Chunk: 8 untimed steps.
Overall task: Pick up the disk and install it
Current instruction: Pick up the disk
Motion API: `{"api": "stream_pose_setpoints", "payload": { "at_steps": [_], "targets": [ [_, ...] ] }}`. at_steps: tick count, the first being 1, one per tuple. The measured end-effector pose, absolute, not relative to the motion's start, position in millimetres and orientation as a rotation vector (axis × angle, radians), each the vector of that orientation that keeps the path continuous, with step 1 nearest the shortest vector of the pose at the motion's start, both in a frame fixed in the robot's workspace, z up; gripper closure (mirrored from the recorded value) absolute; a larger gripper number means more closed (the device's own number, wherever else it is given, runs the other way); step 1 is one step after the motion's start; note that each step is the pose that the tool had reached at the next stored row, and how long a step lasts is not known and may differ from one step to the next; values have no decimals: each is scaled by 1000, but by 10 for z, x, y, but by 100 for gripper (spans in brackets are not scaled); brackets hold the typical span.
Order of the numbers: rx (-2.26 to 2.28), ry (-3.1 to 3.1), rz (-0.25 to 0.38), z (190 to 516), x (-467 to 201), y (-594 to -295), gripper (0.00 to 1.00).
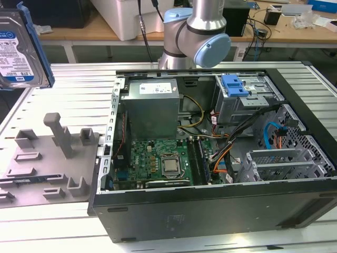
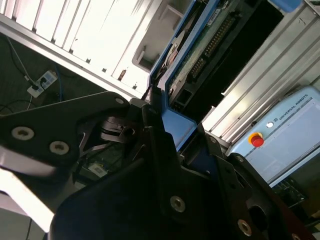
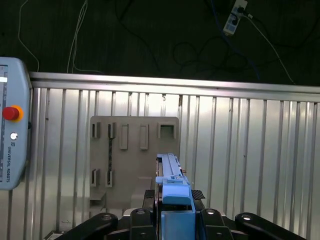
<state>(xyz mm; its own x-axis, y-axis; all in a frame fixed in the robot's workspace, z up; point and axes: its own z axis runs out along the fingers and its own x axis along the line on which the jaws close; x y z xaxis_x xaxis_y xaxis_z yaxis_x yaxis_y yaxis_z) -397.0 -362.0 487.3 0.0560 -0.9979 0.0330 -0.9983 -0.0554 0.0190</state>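
Note:
The disk (image 1: 21,50) hangs in the air at the exterior view's upper left, above the slatted table. It is silver with a white-and-blue label and a blue side rail. In the first wrist view the disk (image 3: 169,175) stands edge-on, its blue rail up, and my gripper (image 3: 172,215) is shut on it from both sides with black fingers (image 3: 136,216). In the second wrist view the disk (image 2: 200,47) shows its green circuit-board side, clamped by the gripper (image 2: 162,132). The disk is well away from the open computer case (image 1: 210,211).
The open case holds a grey power-supply box (image 1: 151,108), a motherboard (image 1: 158,163) and a drive cage with a bare blue bracket (image 1: 234,85). A grey holder plate (image 1: 47,158) lies below the disk. A control pendant (image 3: 12,125) rests on the table (image 1: 73,84). The arm's base (image 1: 195,31) stands behind the case.

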Motion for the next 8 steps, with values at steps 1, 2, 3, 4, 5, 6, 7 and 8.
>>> {"api": "stream_pose_setpoints", "payload": {
  "at_steps": [1, 2, 3, 4, 5, 6, 7, 8],
  "targets": [
    [2256, -2134, 17, 4874, -3969, -3620, 63],
    [2256, -2134, 17, 4873, -3969, -3620, 63],
    [2256, -2134, 17, 4873, -3969, -3620, 63],
    [2256, -2134, 17, 4873, -3969, -3620, 63],
    [2256, -2134, 17, 4873, -3969, -3620, 63],
    [2256, -2134, 17, 4873, -3969, -3620, 63],
    [2256, -2134, 17, 4873, -3968, -3620, 63],
    [2256, -2133, 17, 4872, -3960, -3621, 63]
  ]
}}
